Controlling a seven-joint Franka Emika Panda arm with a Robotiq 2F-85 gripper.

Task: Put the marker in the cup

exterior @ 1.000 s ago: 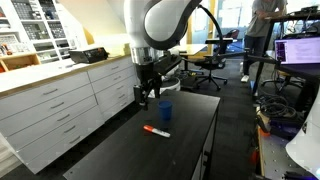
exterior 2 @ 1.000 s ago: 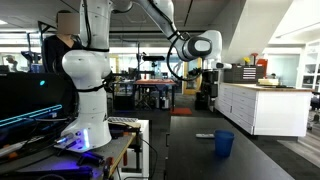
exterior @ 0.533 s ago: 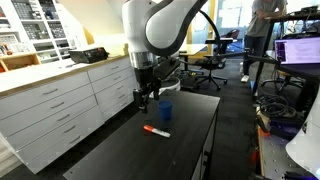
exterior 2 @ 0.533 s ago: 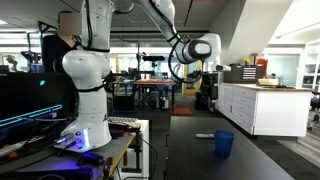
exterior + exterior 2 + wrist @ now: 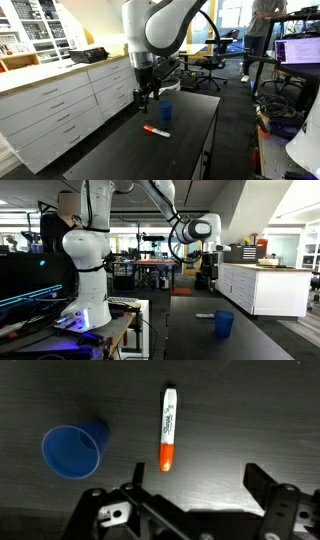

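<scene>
1. Tool state: the tool (image 5: 178,495) is open. In the wrist view its jaws stand wide apart with nothing between them. In an exterior view the tool (image 5: 145,100) hangs above the dark surface (image 5: 195,140), clear of both objects.
2. Marker position: the Sharpie marker (image 5: 168,428) lies flat on the surface, orange end toward the tool and whitish end away. In an exterior view the marker (image 5: 156,131) rests nearer the camera than the cup (image 5: 166,110), apart from it.
3. Cup position: the blue cup (image 5: 72,450) stands upright with its mouth open, beside the marker and not touching it.
4. Recent change: compared with one second ago, the upper arm has shifted slightly. Over the last half second no movement is visible. Marker and cup are where they were.
5. Meaning for the task: the arm appears settled over the work area. The grasp has not begun; descent onto the marker is the likely next step.
</scene>
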